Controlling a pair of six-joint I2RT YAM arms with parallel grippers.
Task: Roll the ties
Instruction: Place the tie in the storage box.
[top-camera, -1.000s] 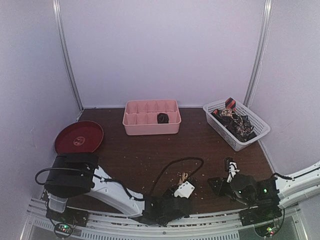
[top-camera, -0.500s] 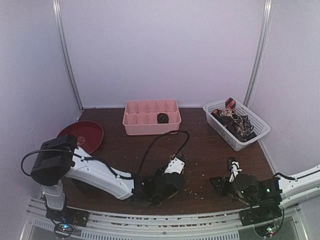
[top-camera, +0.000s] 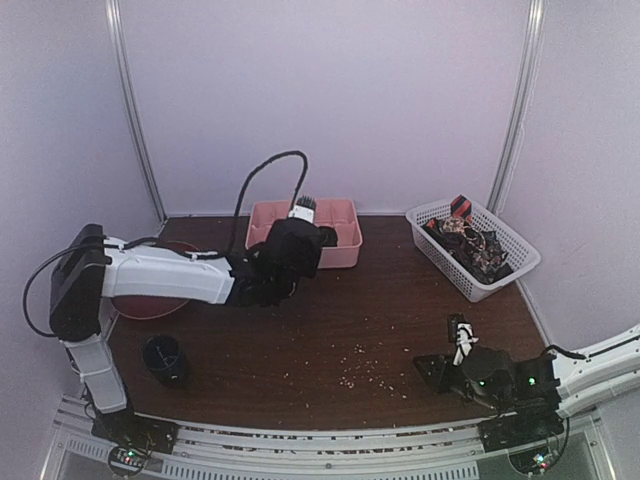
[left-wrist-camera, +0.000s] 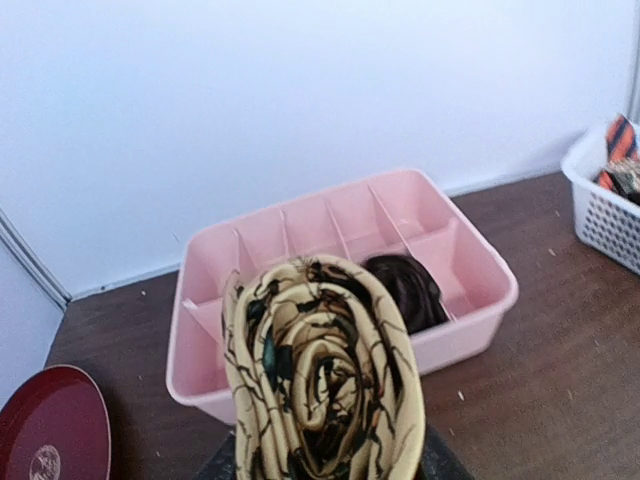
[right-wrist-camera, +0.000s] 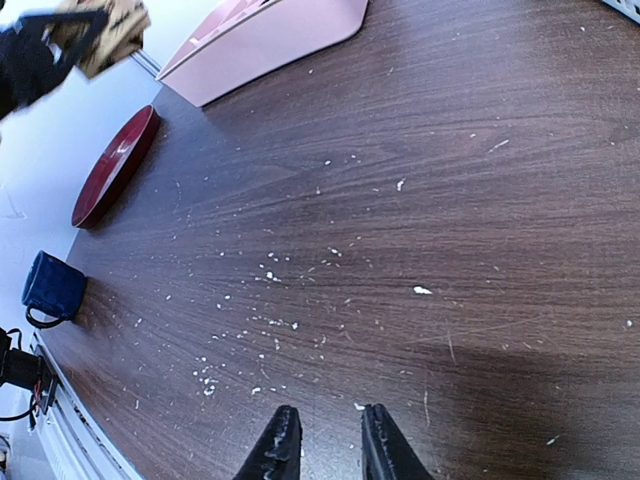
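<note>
A rolled tan tie (brown-patterned, tightly coiled) is clamped in the left gripper at lower centre of the wrist view. Behind it is the pink divided tray, with a dark rolled tie in one compartment. Loose ties are heaped in the white lattice basket. The right gripper is slightly parted and empty.

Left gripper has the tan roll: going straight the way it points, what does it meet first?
Probably the pink divider box, at the compartments left of the dark rolled tie. The left gripper, shut on the tan tie, aims there; depth is unclear.
</note>
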